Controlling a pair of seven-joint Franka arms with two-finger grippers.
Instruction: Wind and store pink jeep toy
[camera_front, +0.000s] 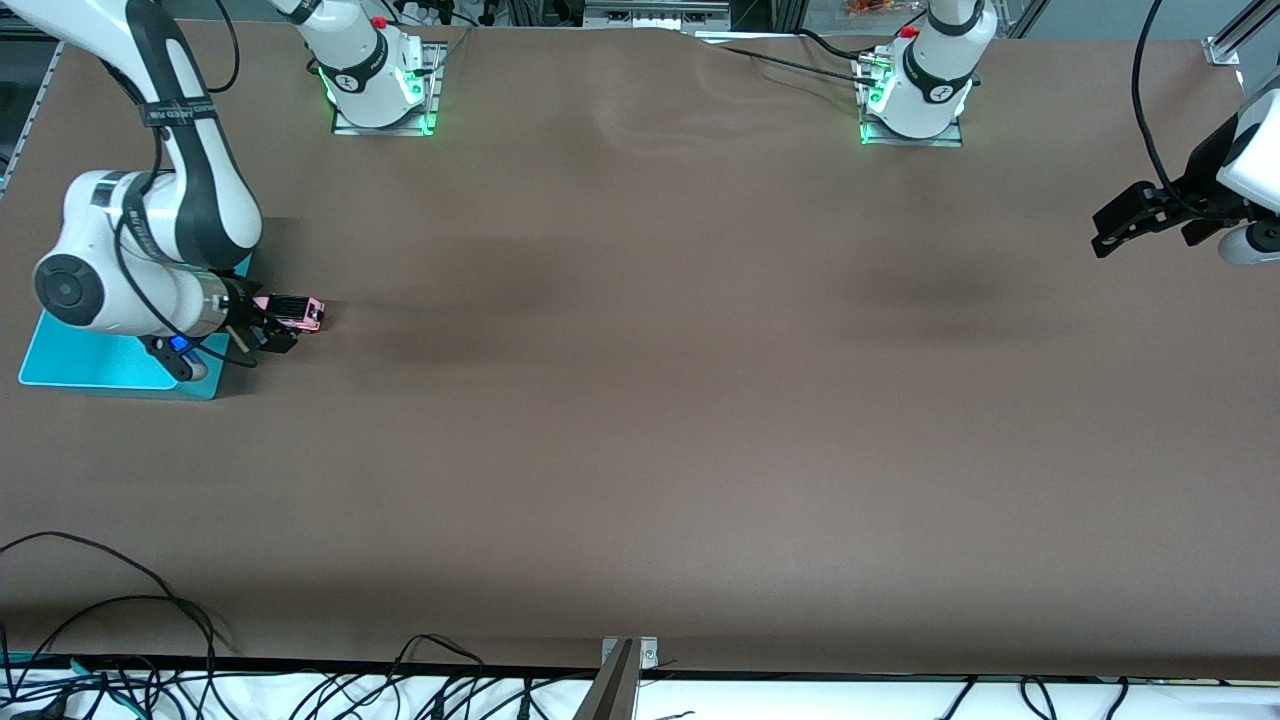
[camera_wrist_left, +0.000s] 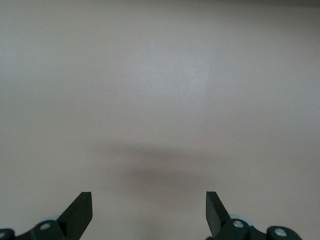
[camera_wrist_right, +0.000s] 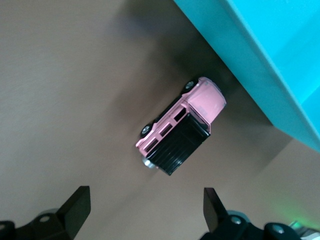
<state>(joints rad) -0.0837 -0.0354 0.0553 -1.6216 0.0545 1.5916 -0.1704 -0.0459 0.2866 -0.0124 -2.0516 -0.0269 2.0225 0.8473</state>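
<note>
At the right arm's end of the bench: pink jeep toy, resting on its wheels on the bare surface, just beside the turquoise bin and outside it. Seen in the right wrist view as a pink body with black roof, close to the bin's wall but apparently not touching it.

Right end effector: low over the toy, fingers spread wide, 1 on either side of the view with the toy ahead of the gap and nothing pinched. No contact with the toy visible.

Left end effector: parked in the air above the left arm's end of the bench, fingers spread, bare surface alone beneath. Left arm waiting.

Progress, as judged from the layout: neither of the 2 stages complete. Toy not grasped, not in the bin; no sign of winding under way. Right arm apparently positioned for a first grasp. Remaining: closing on the body, winding (probably by dragging the wheels along the bench, though the mechanism cannot be told), then lifting and placing inside the bin. Short transfer likely, given the bin's closeness.
</note>
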